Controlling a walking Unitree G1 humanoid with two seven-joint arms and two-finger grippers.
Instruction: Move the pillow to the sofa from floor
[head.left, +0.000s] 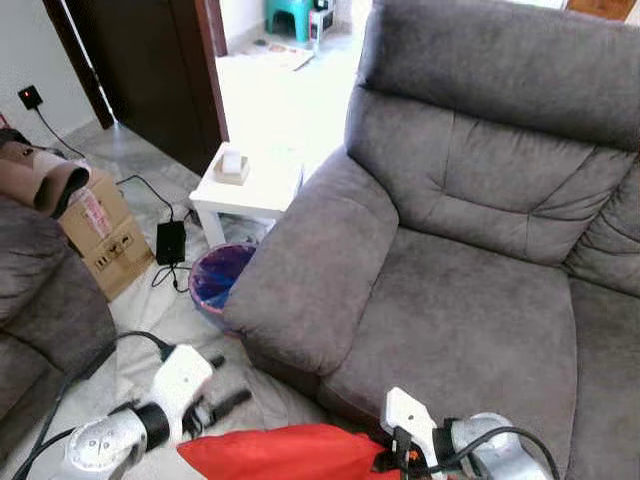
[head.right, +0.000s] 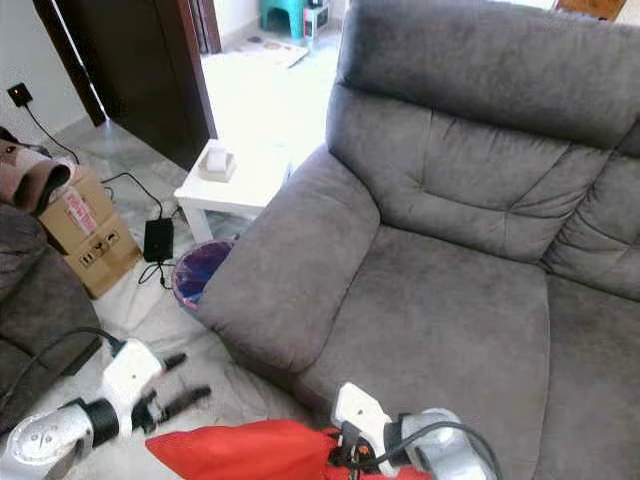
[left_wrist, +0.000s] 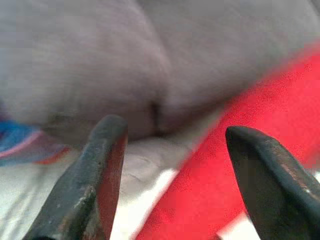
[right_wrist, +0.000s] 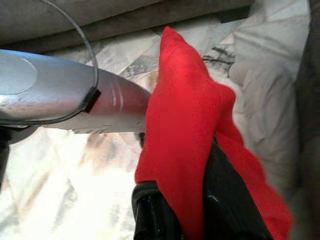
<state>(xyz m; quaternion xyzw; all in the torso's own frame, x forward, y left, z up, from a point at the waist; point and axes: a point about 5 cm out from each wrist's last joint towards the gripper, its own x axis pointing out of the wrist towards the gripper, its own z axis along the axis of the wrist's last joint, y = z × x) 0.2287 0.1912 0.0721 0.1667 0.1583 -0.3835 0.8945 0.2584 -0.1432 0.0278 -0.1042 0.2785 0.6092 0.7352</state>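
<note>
Right now the red pillow (head.left: 275, 452), soft crumpled cloth, hangs low just before the grey suede-like sofa (head.left: 470, 300), pinched betw. the right gripper (right_wrist: 192, 210)'s black fingers, w/ the left gripper (head.left: 215, 400) spread wide just beside its left edge, over pale marbled floor (head.left: 150, 320).

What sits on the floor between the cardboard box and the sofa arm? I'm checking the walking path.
In the left eye view, a black power adapter with its cable, then a blue-lined bin against the sofa; the box stands apart.
</note>
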